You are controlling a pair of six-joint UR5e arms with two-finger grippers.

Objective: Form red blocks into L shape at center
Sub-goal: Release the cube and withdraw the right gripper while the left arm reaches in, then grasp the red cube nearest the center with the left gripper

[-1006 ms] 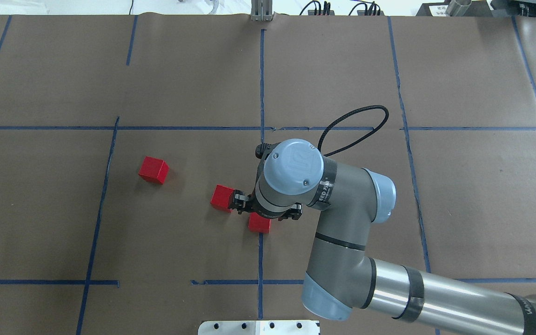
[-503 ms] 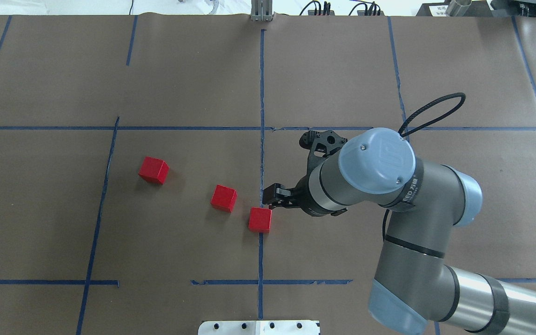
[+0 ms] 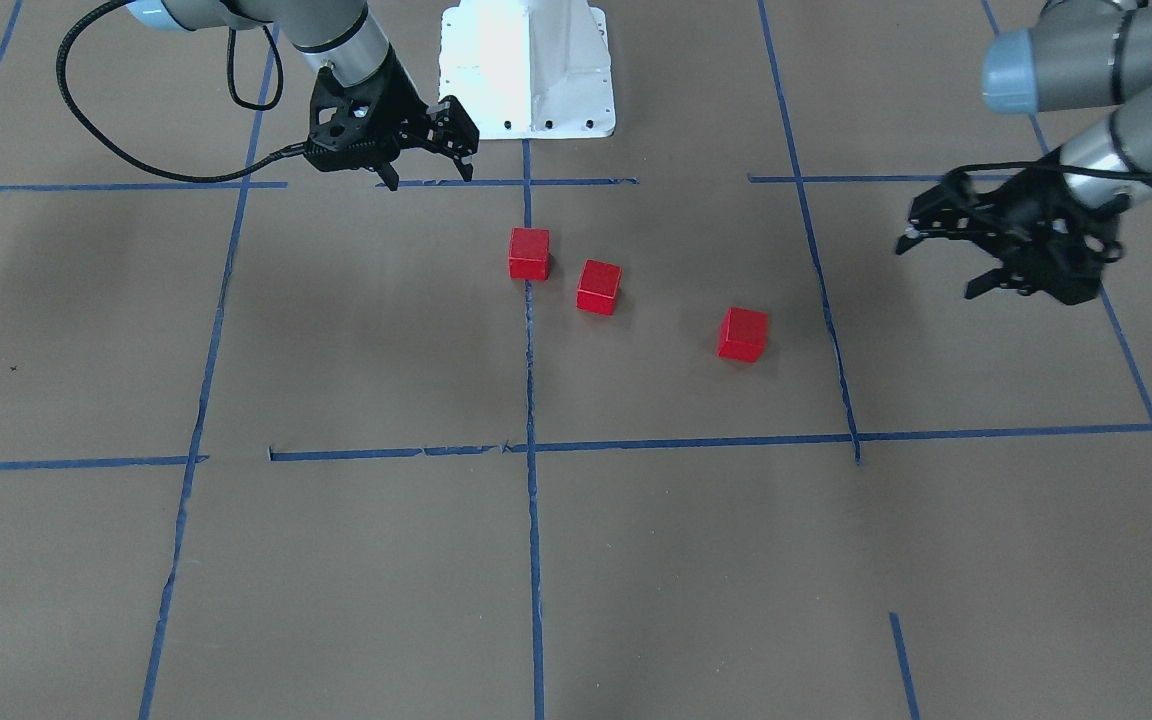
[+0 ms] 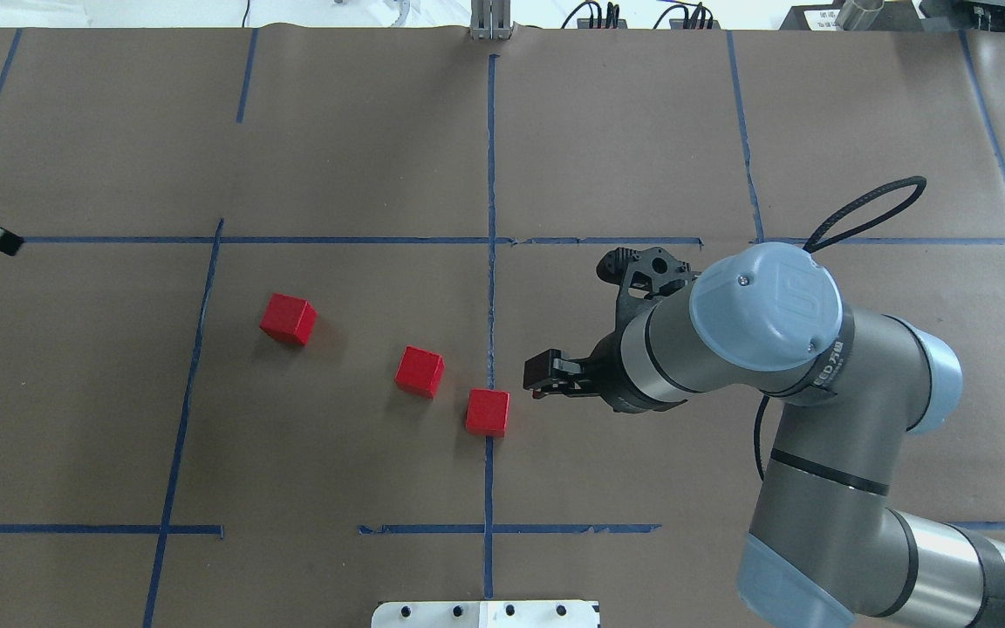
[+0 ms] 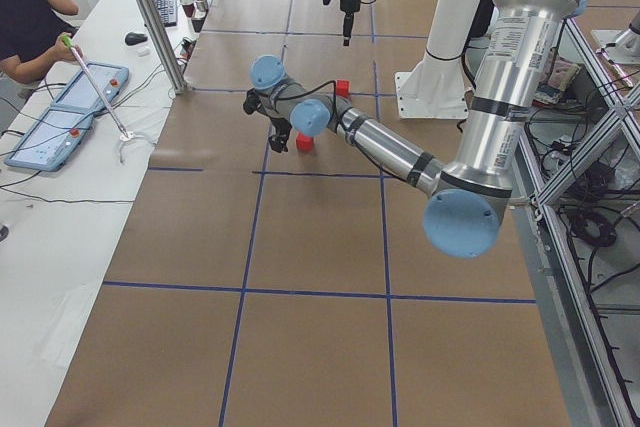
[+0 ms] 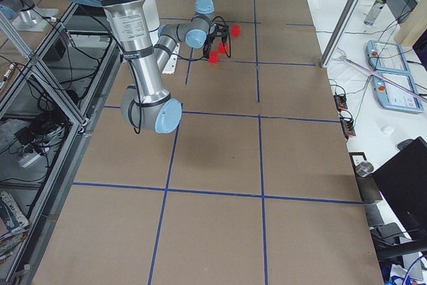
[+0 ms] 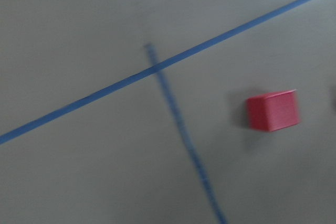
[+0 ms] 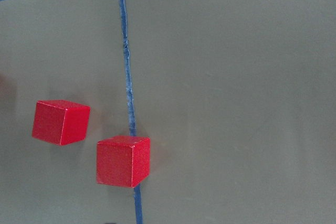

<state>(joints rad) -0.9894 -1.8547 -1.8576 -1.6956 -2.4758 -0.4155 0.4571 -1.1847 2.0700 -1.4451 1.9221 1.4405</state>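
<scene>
Three red blocks lie on the brown paper. In the overhead view one block (image 4: 488,412) sits on the centre tape line, a second block (image 4: 420,372) is just up-left of it with a small gap, and the third block (image 4: 288,319) lies farther left. They also show in the front view, the first (image 3: 529,253), the second (image 3: 599,287) and the third (image 3: 743,334). My right gripper (image 4: 542,377) is open and empty, just right of the centre block; its wrist view shows two blocks (image 8: 123,161). My left gripper (image 3: 936,270) is open and empty, well off to the side of the third block (image 7: 273,110).
The white robot base (image 3: 526,70) stands at the table's near edge behind the blocks. Blue tape lines (image 4: 490,174) divide the paper into squares. A black cable (image 4: 869,205) loops off my right wrist. An operator (image 5: 25,17) sits at a side desk.
My right gripper has pulled away to the right from over the two centre blocks, which stay put. A left gripper finger has come into the overhead view's left edge.
</scene>
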